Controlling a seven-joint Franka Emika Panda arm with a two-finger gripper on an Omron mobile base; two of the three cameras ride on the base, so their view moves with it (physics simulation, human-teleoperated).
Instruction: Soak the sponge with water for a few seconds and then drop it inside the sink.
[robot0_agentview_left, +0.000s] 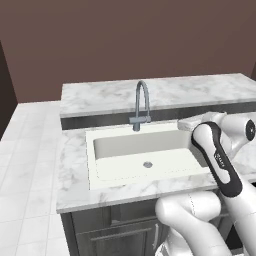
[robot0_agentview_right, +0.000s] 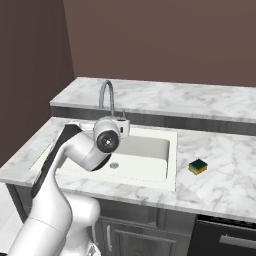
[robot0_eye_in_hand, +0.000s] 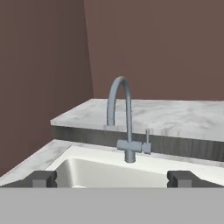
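Observation:
The sponge (robot0_agentview_right: 198, 166), a small yellow block with a dark green top, lies on the marble counter to the right of the sink (robot0_agentview_right: 145, 148). The white sink (robot0_agentview_left: 130, 145) has a round grey drain (robot0_agentview_left: 147, 164) in its floor. My gripper (robot0_eye_in_hand: 113, 179) hovers over the sink's near side, facing the faucet. It is open, its two dark fingertips (robot0_eye_in_hand: 41, 178) stand wide apart, and nothing is between them. The sponge is well to the right of my hand. The water is out of view.
A grey gooseneck faucet (robot0_agentview_left: 142, 105) with a side lever (robot0_eye_in_hand: 147, 141) stands at the sink's back rim. Behind it runs a raised marble ledge (robot0_agentview_right: 200, 100) with a dark wall beyond. My arm's elbow (robot0_agentview_right: 106, 140) hangs over the basin's left part.

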